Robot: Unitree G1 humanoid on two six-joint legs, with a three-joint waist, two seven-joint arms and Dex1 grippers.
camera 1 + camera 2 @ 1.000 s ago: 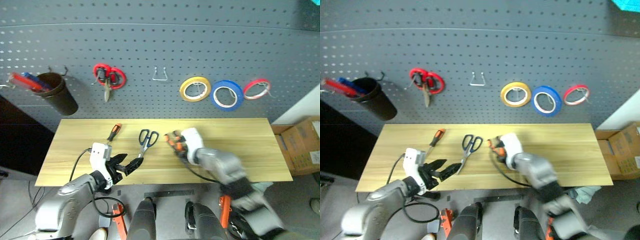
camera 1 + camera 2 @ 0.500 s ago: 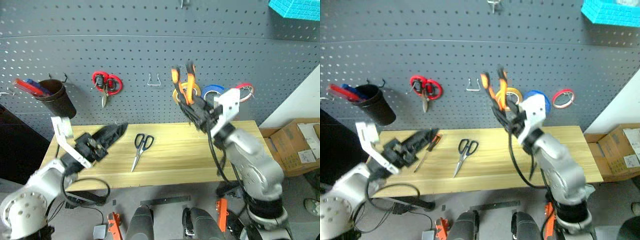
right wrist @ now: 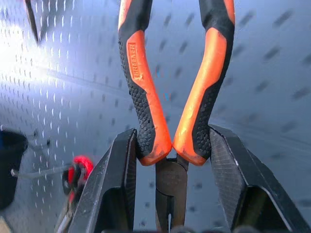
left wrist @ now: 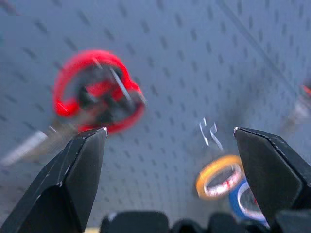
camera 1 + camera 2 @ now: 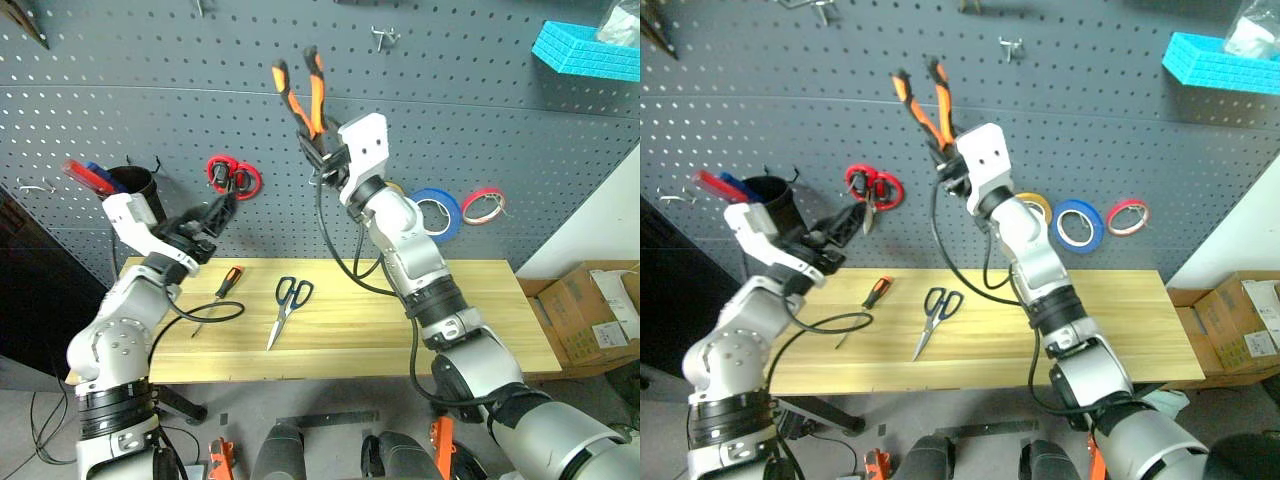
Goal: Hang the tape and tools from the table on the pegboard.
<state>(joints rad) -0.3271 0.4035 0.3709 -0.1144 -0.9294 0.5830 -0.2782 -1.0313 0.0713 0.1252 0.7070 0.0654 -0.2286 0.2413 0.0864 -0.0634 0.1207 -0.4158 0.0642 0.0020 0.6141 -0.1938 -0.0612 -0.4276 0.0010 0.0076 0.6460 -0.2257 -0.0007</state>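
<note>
The right gripper [image 3: 171, 160] is clamped on the pliers [image 5: 300, 92] low down at the base of their orange-and-black handles, one black finger on each outer flank; the handles fan up and away from the jaws toward the pegboard [image 5: 480, 120], the metal nose pointing back between the fingers; a second ago this same grip sat low over the table [image 5: 480, 310], so the tool has been lifted clear of the wood and carried up in front of the board, above the row of hanging things; I judge the pick-up is finished and the next need is a free hook near the handles, such as the metal ones [image 5: 383, 38] above and to the side of them.

The left gripper [image 5: 215, 213] stands wide open with nothing between its fingers; it too has risen from the tabletop and now points at the board, the red-handled scissors [image 4: 97, 94] straight ahead of its jaws, the yellow roll [image 4: 219, 177] and an edge of the blue tape [image 5: 437, 212] further off beyond one finger; that tape already hangs on the board, below and beside the right gripper.

Well below both grippers, the dark-handled scissors [image 5: 287, 303] and the screwdriver [image 5: 224, 285] lie on the table, so two tools are still to be hung after the pliers.
</note>
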